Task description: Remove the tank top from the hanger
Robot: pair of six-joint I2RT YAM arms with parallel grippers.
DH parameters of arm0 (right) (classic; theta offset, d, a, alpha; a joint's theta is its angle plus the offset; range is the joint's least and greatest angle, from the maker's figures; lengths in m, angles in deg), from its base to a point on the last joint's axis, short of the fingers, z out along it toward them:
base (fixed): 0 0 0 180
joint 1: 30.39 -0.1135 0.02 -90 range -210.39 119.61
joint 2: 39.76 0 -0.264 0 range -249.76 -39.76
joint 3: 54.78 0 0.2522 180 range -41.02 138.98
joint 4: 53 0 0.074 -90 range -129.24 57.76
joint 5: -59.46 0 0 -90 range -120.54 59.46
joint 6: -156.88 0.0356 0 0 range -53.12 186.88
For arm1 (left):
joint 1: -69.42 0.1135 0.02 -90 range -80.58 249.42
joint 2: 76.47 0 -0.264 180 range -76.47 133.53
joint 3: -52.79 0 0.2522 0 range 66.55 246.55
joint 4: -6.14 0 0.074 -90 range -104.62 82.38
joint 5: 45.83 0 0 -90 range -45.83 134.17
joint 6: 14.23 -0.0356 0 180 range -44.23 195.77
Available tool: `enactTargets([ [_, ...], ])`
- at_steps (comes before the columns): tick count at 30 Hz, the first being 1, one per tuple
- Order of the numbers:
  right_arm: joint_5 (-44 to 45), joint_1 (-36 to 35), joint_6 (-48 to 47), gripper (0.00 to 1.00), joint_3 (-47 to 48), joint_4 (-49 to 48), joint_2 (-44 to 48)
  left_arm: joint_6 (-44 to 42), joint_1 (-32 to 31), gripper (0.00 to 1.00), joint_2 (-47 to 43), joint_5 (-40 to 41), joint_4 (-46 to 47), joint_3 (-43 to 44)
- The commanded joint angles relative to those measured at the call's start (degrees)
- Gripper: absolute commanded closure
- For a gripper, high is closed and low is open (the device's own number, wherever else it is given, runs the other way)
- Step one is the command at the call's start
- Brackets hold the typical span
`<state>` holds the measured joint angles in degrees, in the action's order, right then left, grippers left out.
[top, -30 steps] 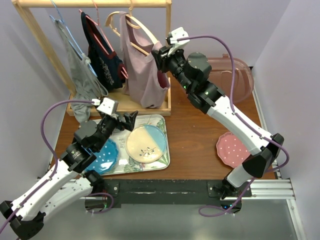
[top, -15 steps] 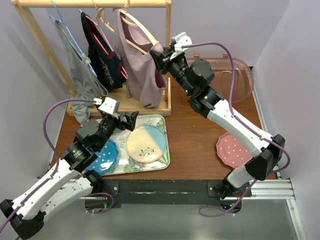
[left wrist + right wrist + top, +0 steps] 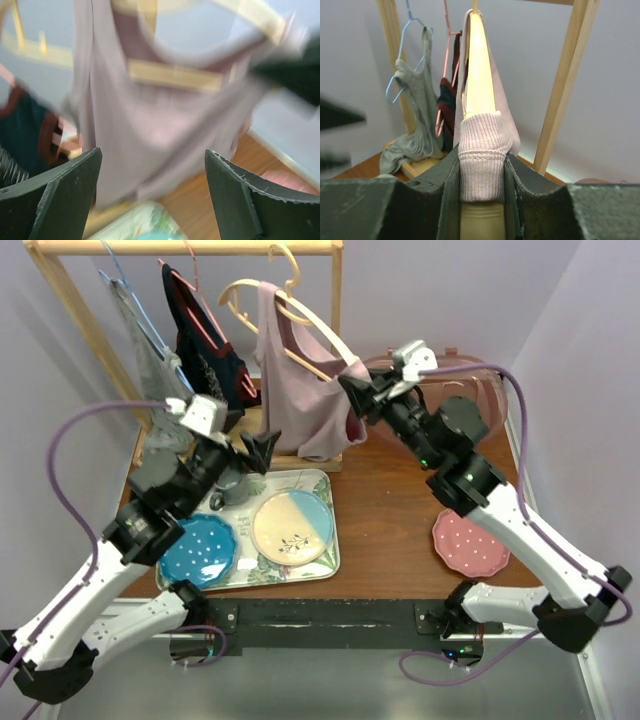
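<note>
Tank top (image 3: 300,400), mauve, draped on a wooden hanger (image 3: 479,75) at the right end of the clothes rack (image 3: 200,247), above the back of the table (image 3: 390,510). Against a second ago, swung out and tilted: right shoulder end dragged rightward and down, well away from the navy garment (image 3: 205,350) and the grey garment (image 3: 160,380), body cloth fanned wide. Hook clear of the rail or not: impossible to tell from above. Not yet off the hanger. Likely meaning for the task: garment brought into open space, ready for stripping.

Right hand (image 3: 355,392) clenched on the hanger's end, ribbed shoulder strap pinched against the wood between both fingers, plain in the wrist view.

Left hand (image 3: 255,448) risen from low over the tray (image 3: 325,485) to just in front of the top's body, spread wide, grasping nothing, apparently touching nothing, though blurred in its own wrist view. Cloth straight ahead.

Probably next: rising to the hanger's left shoulder and taking hold there, hanger kept firm by the right hand.
</note>
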<state>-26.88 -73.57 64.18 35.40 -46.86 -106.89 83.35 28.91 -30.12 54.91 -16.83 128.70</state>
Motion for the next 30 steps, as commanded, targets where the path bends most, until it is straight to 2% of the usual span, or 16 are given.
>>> enactTargets([
  [1, -7.8, -0.2, 4.2, 1.0, -5.4, -3.2, 6.3, 6.0, 0.3, 0.14, 6.6, -4.3, -0.8, 16.0],
  [2, -9.1, -0.2, 4.7, 1.0, -6.5, -3.5, 7.2, 7.3, 0.3, 0.15, 8.6, -5.0, -0.5, 19.5],
  [6, -8.9, -0.2, 5.9, 1.0, -11.5, -3.6, 12.4, 10.6, 0.3, 0.21, 11.6, -4.3, 0.8, 24.3],
  [9, -10.0, -0.1, 6.9, 1.0, -14.0, -3.5, 14.2, 11.4, 0.3, 0.26, 12.4, -4.8, 4.7, 24.1],
  [10, -10.2, -0.2, 7.3, 1.0, -14.5, -3.5, 15.2, 11.1, 0.3, 0.3, 12.6, -5.8, 6.7, 24.0],
  [15, -11.7, -0.2, 9.6, 1.0, -17.1, -4.4, 17.7, 8.7, 0.3, 0.41, 15.5, -5.9, 8.1, 24.2],
  [30, -17.1, -0.2, 10.7, 1.0, -19.2, -4.5, 19.7, 5.4, 0.3, 0.43, 21.9, -2.7, 8.0, 23.9],
])
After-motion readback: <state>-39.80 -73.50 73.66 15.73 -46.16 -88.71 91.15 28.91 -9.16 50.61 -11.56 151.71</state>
